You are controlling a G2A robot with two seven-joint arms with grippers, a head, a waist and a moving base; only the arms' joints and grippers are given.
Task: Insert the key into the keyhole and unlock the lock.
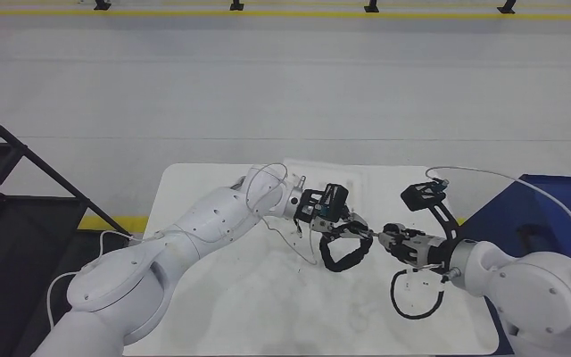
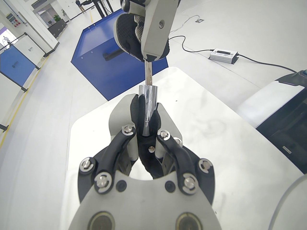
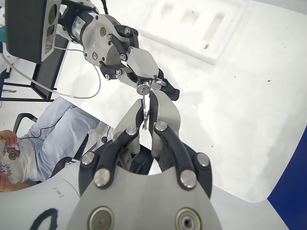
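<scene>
The left gripper (image 2: 146, 105) squeezes the shiny round metal lock (image 2: 148, 93), up over the white table (image 2: 203, 125). The right gripper (image 3: 146, 104) pinches the thin silver key (image 2: 148, 72). The key points straight along the lock, its tip right at the keyhole (image 3: 143, 89). A straight push looks next.

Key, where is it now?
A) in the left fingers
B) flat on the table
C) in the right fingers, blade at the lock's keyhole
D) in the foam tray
C: the right gripper is shut on the key, whose blade meets the chrome end of the lock, which the left gripper holds above the table.
</scene>
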